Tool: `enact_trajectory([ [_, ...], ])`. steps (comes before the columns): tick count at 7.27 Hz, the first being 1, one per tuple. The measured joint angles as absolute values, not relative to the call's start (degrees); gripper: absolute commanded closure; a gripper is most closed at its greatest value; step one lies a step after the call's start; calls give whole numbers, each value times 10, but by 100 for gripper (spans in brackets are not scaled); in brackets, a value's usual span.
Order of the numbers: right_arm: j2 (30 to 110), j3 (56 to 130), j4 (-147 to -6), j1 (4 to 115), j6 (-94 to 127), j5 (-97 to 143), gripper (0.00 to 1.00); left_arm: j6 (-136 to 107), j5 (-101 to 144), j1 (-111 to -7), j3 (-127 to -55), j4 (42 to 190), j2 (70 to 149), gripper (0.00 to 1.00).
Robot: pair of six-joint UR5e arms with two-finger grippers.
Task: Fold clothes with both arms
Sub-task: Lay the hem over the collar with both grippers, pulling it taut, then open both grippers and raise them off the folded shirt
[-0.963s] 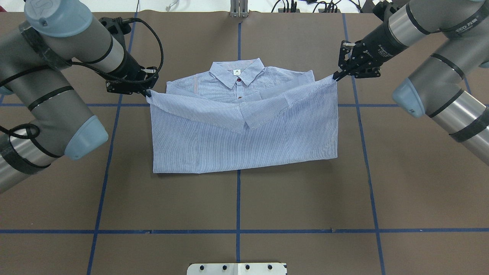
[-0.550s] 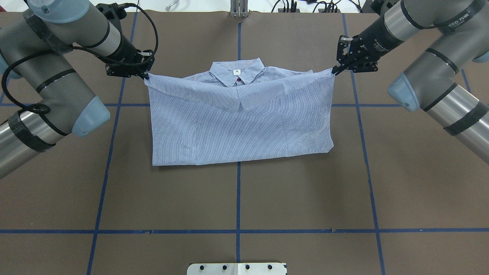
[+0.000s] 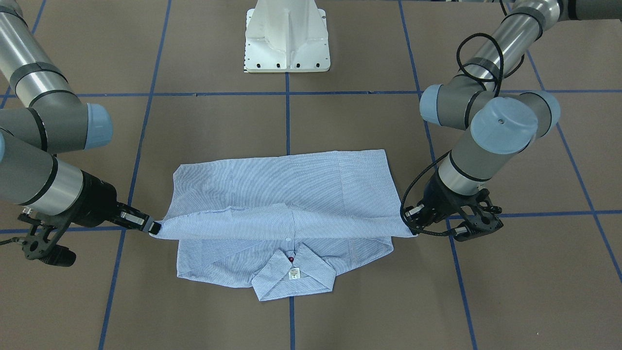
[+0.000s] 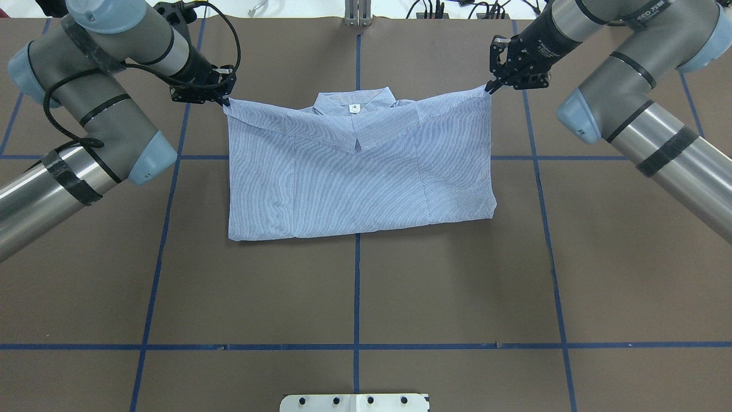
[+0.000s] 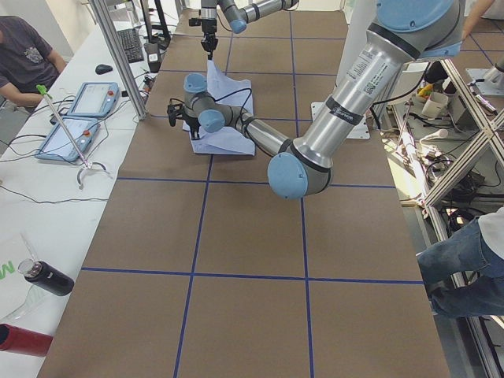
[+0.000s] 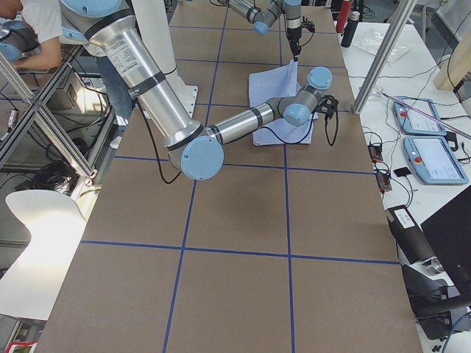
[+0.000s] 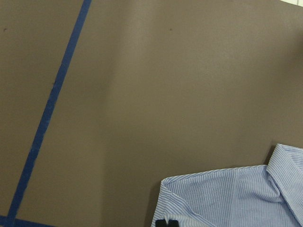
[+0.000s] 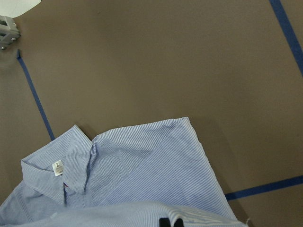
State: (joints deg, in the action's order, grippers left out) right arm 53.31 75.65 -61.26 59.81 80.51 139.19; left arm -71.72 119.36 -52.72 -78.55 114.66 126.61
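Striped shirt (image 4: 360, 183) folded double; hem stretched taut above collar (image 4: 354, 106)

Shirt (image 4: 354, 183) of soft woven cloth; table (image 4: 354, 297) matt brown; left arm (image 4: 28, 200) and right arm (image 4: 703, 171) smooth, satin metal

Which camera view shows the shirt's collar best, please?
The front-facing view: the collar lies whole and uncovered, label up. Overhead, an edge of the shirt, held up, covers the collar's tips. The right wrist view shows part of it, with the label; the left wrist view only an edge. Side views: too small to tell.
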Motion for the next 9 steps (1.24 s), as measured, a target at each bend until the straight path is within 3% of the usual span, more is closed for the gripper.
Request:
enact_trajectory([
  [4,504,705,-612,596,804,1381,100,-717,1192,-527,-758,1160,1266,100],
  [9,501,699,-609,594,804,1380,100,-717,1193,-526,-743,1178,1267,100],
])
